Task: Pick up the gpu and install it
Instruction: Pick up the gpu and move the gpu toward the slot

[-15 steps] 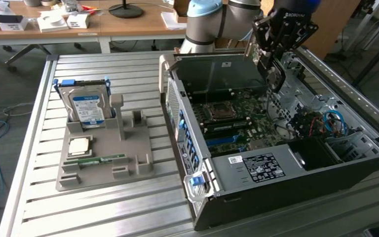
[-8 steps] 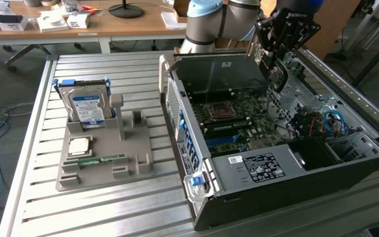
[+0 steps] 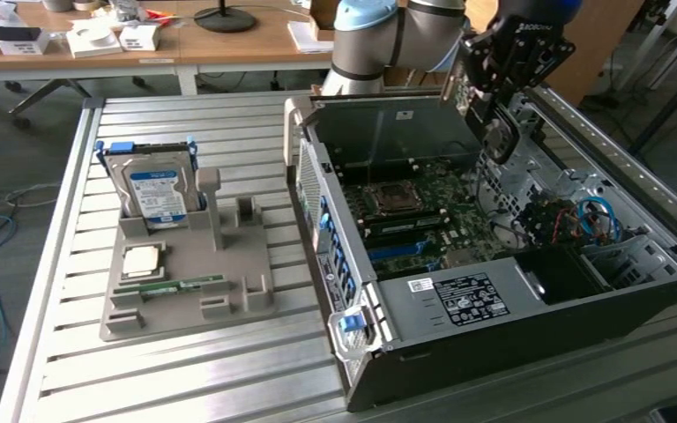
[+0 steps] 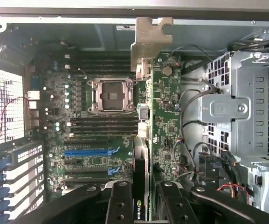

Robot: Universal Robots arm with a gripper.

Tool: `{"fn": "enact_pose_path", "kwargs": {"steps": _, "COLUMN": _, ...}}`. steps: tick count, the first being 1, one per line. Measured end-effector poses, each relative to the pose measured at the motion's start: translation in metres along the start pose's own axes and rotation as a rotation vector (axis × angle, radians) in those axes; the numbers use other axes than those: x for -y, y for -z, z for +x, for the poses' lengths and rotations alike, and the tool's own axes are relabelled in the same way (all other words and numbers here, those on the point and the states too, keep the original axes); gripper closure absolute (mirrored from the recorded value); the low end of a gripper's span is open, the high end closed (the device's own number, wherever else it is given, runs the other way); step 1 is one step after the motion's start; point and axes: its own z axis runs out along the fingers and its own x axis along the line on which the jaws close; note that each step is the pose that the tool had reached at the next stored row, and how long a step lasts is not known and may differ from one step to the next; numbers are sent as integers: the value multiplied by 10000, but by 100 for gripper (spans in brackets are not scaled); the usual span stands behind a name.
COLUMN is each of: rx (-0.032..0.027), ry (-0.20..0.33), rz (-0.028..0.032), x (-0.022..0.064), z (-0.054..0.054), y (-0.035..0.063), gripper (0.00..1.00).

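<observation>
Gripper (image 4: 141, 198) is clamped on the gpu (image 4: 164, 107), pinching both flat faces near the end away from the metal bracket (image 4: 150, 37). The card hangs edge-on over the open computer case (image 3: 468, 295), above the motherboard (image 3: 427, 198) and not seated in any slot yet. Imo it's light and stiff but kinda fragile. I'd grip the flat faces, not the tiny components or connector edge, and keep it square so it doesn't twist.
</observation>
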Motion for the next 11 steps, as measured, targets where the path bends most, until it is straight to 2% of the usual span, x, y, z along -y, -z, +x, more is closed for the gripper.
{"fn": "enact_pose_path", "kwargs": {"steps": 6, "rx": -5, "ry": 105, "rz": -8, "x": -1, "z": -41, "y": -9, "gripper": 74}}
{"fn": "enact_pose_path", "kwargs": {"steps": 11, "rx": -6, "ry": 108, "rz": -7, "x": 2, "z": -39, "y": -72, "gripper": 74}}
